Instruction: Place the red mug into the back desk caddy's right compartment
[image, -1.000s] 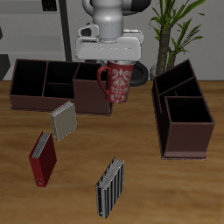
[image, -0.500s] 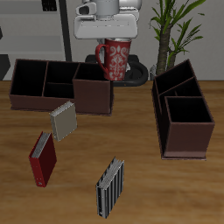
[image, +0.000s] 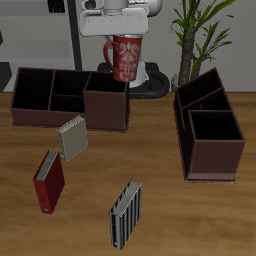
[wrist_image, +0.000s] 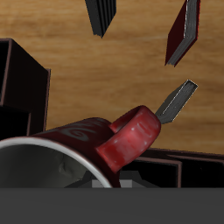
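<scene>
The red mug with a white pattern hangs upright from my gripper, which is shut on its rim. It is held high, above the back desk caddy and near its tall square bin, the right compartment; the mug is well clear of the bin's walls. In the wrist view the mug's pale inside and its red loop handle fill the near field, with dark caddy walls under it.
A second dark caddy runs front-to-back at the other side. A grey book, a red book and a striped book lie nearer the table's front edge. A plant stands at the back.
My gripper has risen with the mug and shifted sideways toward the tall bin of the back caddy. Books and caddies have not moved.
</scene>
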